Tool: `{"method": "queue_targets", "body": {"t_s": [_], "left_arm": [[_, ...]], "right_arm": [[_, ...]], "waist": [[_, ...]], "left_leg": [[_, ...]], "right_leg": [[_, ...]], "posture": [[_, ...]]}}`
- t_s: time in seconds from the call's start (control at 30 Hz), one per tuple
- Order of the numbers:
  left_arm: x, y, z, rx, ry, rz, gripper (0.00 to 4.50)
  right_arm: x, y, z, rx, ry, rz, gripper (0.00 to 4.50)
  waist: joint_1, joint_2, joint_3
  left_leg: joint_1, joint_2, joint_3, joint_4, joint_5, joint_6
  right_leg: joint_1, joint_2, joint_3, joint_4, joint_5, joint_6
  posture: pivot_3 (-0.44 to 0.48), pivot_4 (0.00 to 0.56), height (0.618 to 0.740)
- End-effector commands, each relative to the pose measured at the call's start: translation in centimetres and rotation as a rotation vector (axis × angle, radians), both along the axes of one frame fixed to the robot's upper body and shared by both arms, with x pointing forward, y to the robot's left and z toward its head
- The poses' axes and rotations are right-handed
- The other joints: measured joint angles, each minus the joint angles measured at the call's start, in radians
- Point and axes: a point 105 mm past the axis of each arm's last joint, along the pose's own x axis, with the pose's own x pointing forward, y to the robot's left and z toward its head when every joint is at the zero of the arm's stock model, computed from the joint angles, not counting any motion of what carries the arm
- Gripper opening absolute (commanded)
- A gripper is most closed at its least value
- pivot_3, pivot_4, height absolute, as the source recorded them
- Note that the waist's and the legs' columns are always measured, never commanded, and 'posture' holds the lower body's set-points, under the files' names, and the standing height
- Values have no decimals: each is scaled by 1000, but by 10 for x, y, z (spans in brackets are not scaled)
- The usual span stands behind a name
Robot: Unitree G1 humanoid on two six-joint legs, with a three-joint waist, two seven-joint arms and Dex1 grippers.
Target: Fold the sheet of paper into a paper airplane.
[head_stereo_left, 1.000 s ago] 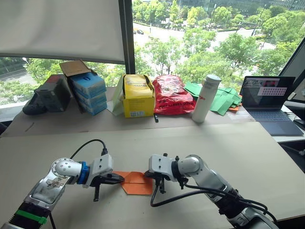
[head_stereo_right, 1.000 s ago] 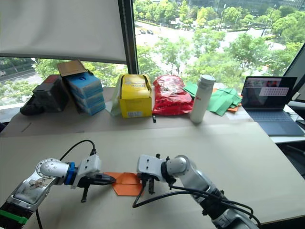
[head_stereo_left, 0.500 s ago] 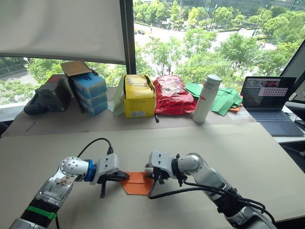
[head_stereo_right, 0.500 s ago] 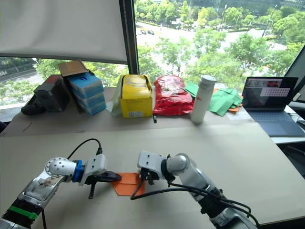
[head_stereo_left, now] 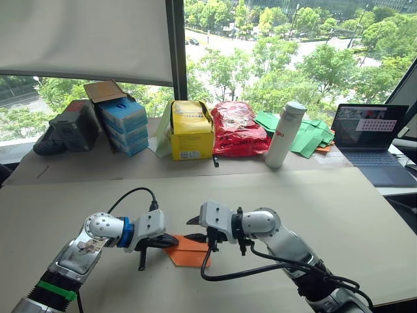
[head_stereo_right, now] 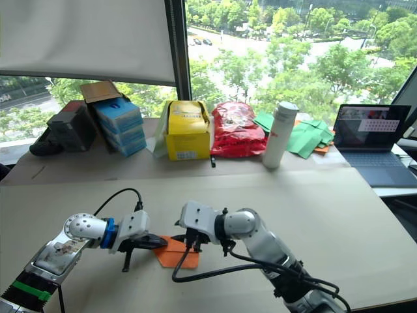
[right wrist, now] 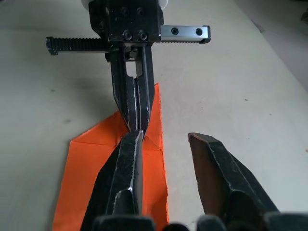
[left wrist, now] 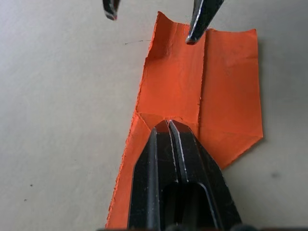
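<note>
The sheet of paper [head_stereo_left: 189, 252] is bright orange, partly folded and creased. It lies flat on the table between my two grippers. My left gripper [left wrist: 168, 124] is shut, its tips resting on the paper's narrower folded end. In the right wrist view the left gripper [right wrist: 137, 126] faces me, pressing on that same end. My right gripper [right wrist: 166, 139] hovers open just above the opposite end. One of its fingers [right wrist: 127, 163] is over the paper and the other is past the paper's edge, over bare table. It holds nothing.
Along the table's far edge stand blue boxes [head_stereo_left: 121, 124], a yellow box [head_stereo_left: 191, 132], a red bag [head_stereo_left: 236, 129], a white bottle [head_stereo_left: 285, 135], green folded papers [head_stereo_left: 307, 138] and an open laptop [head_stereo_left: 369, 140]. A black cable [head_stereo_left: 130, 195] loops from my left wrist.
My right gripper has lifted off the paper and shifted left over it, fingers now spread. My left gripper slid slightly right along the paper and stays shut.
</note>
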Motion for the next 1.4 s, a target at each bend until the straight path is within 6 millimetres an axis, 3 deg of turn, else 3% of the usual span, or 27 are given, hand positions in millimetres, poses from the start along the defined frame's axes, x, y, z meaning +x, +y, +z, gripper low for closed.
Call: {"method": "queue_targets", "body": {"t_s": [0.03, 0.07, 0.37, 0.6, 0.77, 1.4], "left_arm": [[-5, 0, -9, 39, 23, -13, 0], [-5, 0, -9, 40, 23, -13, 0], [-7, 3, -11, 49, 19, -13, 0], [-6, -2, -3, 52, 6, -13, 0], [-3, 2, -3, 61, 0, -7, 0], [-4, 10, -23, 84, -3, -22, 0]], "right_arm": [[-2, 2, -7, -22, 22, 15, 319], [-2, 3, -11, -32, 31, 12, 41], [-4, 6, -24, -64, 72, 46, 41], [2, -1, -47, -155, 114, 6, 41], [2, -11, -60, -215, 167, -31, 41], [-8, -56, -73, -303, 239, -148, 41]], "waist": [[0, 0, 0], [0, 0, 0], [0, 0, 0], [-1, 0, 0], [-1, 0, 0], [14, 4, -3]], "left_leg": [[0, 0, 0, 0, 0, 0], [0, 0, 0, 0, 0, 0], [0, 0, 0, 0, 0, 0], [0, 0, 0, 0, 0, 0], [2, 1, 0, 0, 0, 1], [4, 0, 0, 0, -2, 4]], "right_leg": [[0, 0, 0, 0, 0, 0], [0, 0, 0, 0, 0, 0], [0, 0, 0, 0, 0, 0], [0, 1, 0, 0, 0, 0], [1, 1, 0, 0, 0, 0], [3, -4, -1, -1, 0, 0]], "posture": [[0, 150, 740], [0, 150, 740], [0, 150, 740], [0, 150, 740], [0, 150, 740], [0, 150, 740]]}}
